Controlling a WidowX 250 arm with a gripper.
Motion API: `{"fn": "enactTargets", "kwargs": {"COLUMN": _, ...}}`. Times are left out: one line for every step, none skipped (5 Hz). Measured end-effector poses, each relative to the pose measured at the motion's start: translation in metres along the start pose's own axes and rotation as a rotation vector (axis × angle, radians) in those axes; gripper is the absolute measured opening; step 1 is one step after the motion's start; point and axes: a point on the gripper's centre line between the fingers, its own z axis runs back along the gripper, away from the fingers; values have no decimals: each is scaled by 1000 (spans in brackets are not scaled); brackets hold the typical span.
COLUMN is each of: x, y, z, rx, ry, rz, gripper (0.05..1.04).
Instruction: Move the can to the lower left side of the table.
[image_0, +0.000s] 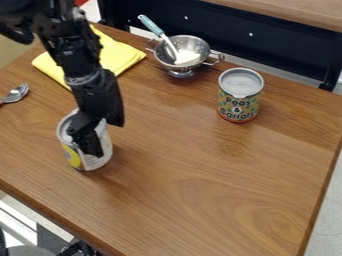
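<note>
A white-and-yellow can (101, 156) is standing around 9 o'clock on the wooden tabletop (200, 185). A black tool (99, 135) is overlapping it; its opening and grip cannot be told. Positioning is seemingly underway, calling for a secure hold, then easing toward 7 o'clock.

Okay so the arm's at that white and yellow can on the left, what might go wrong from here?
The gripper is right against the white and yellow can, so a sideways nudge might tip it. The table's near edge lies below it, so overshooting could send it off. With a peas and carrots can also standing there, the wrong can may get moved.
</note>
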Motion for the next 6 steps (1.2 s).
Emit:
{"fn": "enactTargets", "kwargs": {"x": -19, "y": -9, "z": 3, "rx": -24, "ry": 4, "rz": 7, "gripper": 1000}}
{"fn": "enactTargets", "kwargs": {"x": -41, "y": -12, "z": 7, "rx": -14, "ry": 31, "rz": 18, "gripper": 1000}}
{"fn": "enactTargets", "kwargs": {"x": -65, "y": -2, "z": 5, "rx": 14, "ry": 95, "rz": 47, "gripper": 1000}}
{"fn": "enactTargets", "kwargs": {"x": -80, "y": 6, "z": 7, "rx": 38, "ry": 108, "rz": 78, "gripper": 1000}}
{"fn": "enactTargets", "kwargs": {"x": -97, "y": 5, "z": 16, "rx": 42, "ry": 69, "rz": 50, "gripper": 1000}}
{"fn": "enactTargets", "kwargs": {"x": -107, "y": 3, "z": 15, "rx": 6, "ry": 74, "rz": 63, "gripper": 1000}}
